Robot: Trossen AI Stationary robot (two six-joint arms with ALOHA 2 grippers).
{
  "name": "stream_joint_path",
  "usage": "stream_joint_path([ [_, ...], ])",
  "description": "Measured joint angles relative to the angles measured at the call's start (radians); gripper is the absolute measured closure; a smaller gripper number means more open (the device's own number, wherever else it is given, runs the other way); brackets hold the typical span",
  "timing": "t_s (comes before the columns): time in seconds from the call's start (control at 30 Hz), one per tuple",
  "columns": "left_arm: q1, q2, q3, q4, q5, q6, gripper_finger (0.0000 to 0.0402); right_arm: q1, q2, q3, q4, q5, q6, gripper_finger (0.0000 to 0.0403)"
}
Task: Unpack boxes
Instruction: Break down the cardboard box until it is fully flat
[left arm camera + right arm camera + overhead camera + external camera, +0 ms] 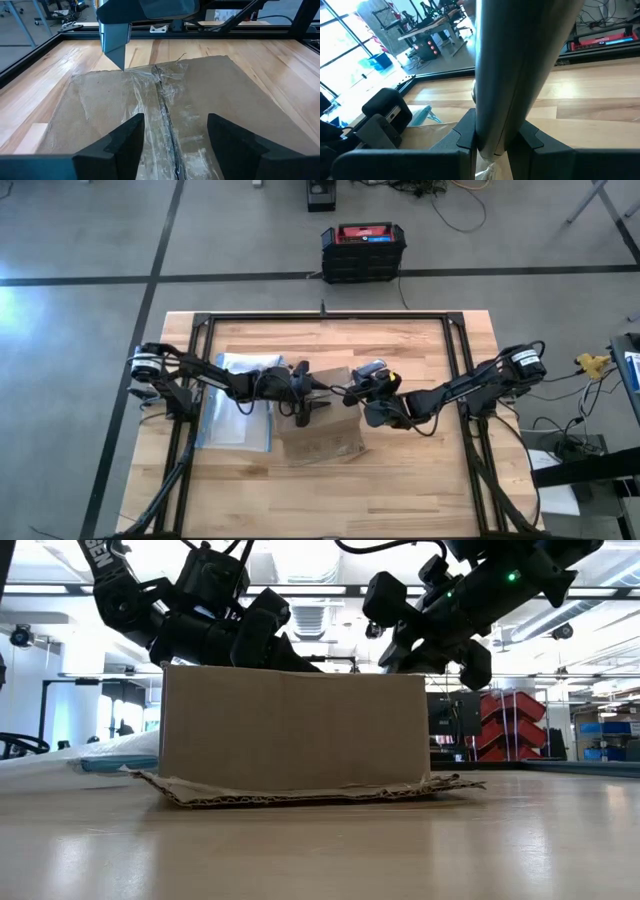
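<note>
High view — box (322,432) beneath left claw (318,402)

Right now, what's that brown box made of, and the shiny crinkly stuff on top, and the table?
The box looks like plain corrugated cardboard, matte brown; wavy ridges show along its bottom flap edge. The tape seems to be clear plastic, glossy and wrinkled over the seam. The table looks like pale wood, with plank lines and grain.

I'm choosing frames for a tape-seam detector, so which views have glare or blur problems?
Left wrist view: the tape down the box glints but the seam reads clearly. Low view: bright ceiling lights behind leave both arms as dark silhouettes, and the near tabletop is soft. Right wrist view: a close grey tool fills the middle, blurred. High view: even light, glare only on the floor at the left edge.
</note>
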Motion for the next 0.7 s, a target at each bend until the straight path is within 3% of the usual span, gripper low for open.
stream_joint_path([
  [0.7, 0.019, -0.006, 0.000, -0.033, -0.060, -0.014, 0.0190, 0.108, -0.007, 0.033, -0.065, 0.043, 0.000, 0.0353],
])
